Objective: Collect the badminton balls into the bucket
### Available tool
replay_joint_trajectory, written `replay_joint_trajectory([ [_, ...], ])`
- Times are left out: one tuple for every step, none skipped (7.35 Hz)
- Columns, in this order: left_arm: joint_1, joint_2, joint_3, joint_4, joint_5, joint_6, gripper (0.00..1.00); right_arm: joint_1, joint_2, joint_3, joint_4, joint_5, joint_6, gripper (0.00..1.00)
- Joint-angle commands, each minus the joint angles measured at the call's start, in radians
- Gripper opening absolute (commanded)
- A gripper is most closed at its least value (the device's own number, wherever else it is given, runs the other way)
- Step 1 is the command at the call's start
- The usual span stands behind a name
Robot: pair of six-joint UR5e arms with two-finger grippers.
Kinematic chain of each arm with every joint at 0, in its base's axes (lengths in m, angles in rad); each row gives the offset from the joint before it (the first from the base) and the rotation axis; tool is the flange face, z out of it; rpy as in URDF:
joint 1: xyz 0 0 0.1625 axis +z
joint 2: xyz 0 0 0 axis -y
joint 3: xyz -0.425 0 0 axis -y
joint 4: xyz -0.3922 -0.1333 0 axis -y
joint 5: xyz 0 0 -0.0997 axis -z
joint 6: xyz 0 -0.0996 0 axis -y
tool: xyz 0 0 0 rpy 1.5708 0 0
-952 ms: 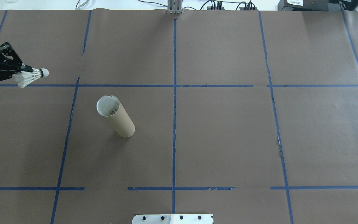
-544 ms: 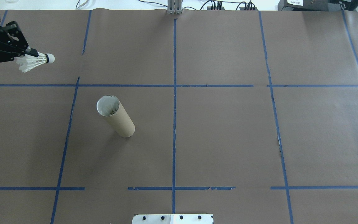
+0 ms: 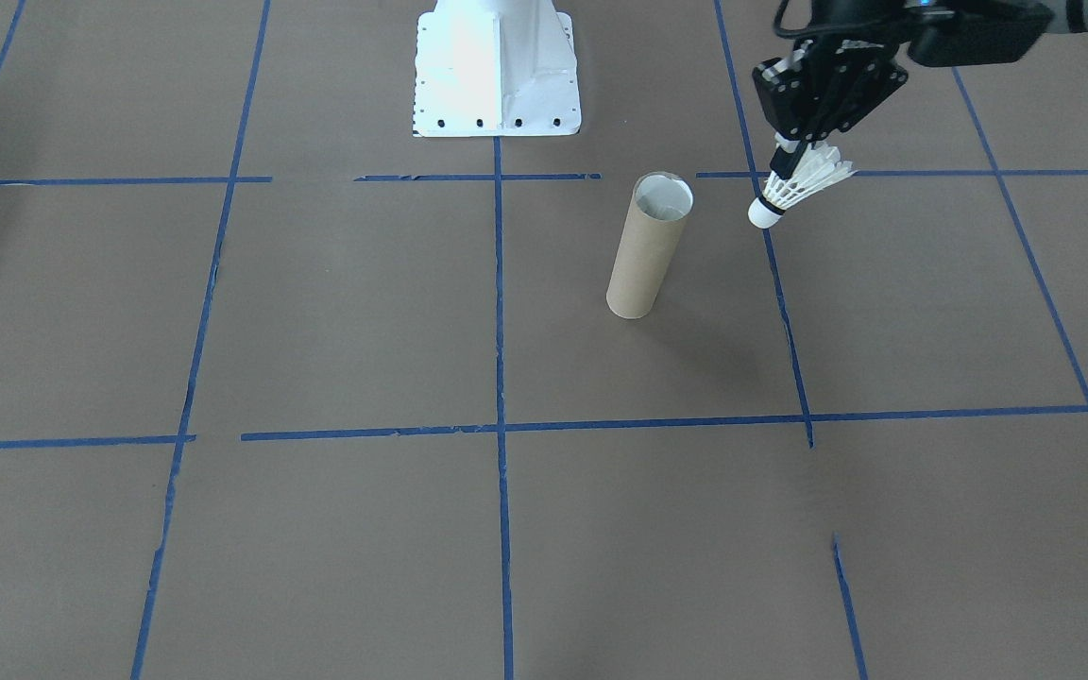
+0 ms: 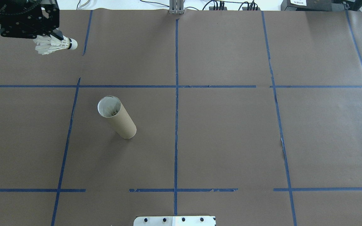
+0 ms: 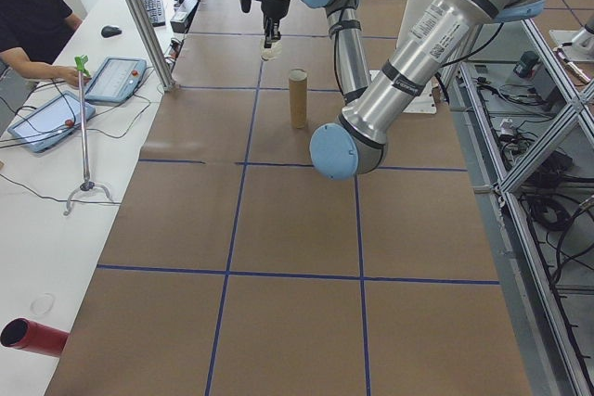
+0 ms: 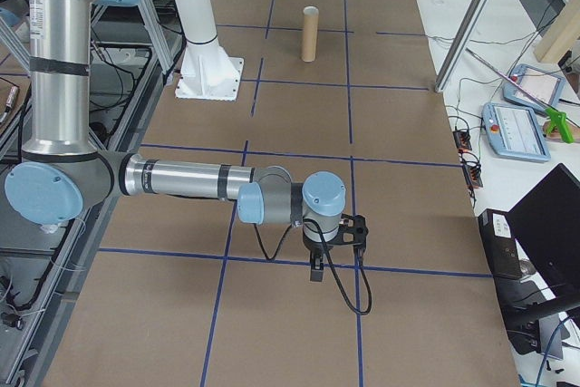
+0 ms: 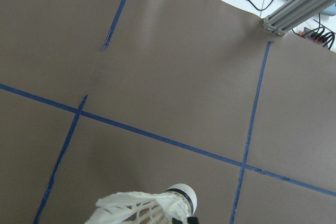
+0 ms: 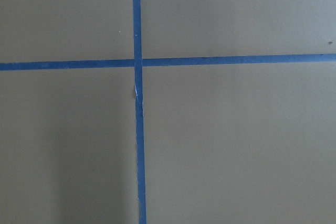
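Shuttlecock [image 4: 55, 45] hangs clamped by its feathers in my left gripper [image 4: 50, 35], raised over the table's far left, well apart from the upright bucket [image 4: 117, 117]. That bucket mouth is narrow, so I worry a slightly off-centre or tilted release clips the rim and bounces out. My right gripper [image 6: 316, 271] sits high at the far right end; I cannot tell whether it is open or closed.

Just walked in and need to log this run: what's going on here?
The left gripper holds a white shuttlecock by its feathers in the air, off to the side of the upright cardboard tube, not above its opening. The right gripper hangs over bare table, far from both.
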Motion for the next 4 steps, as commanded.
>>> replay_joint_trajectory([
  [0.169,-0.086,0.0,0.215,0.123,0.061,0.0,0.0,0.0,0.0,0.0,0.0,0.0,1.0],
  [0.183,-0.133,-0.002,0.308,0.125,0.082,0.0,0.0,0.0,0.0,0.0,0.0,0.0,1.0],
  [0.216,-0.173,0.006,0.388,0.126,0.114,0.0,0.0,0.0,0.0,0.0,0.0,0.0,1.0],
  [0.233,-0.192,0.013,0.415,0.152,0.116,0.0,0.0,0.0,0.0,0.0,0.0,0.0,1.0],
])
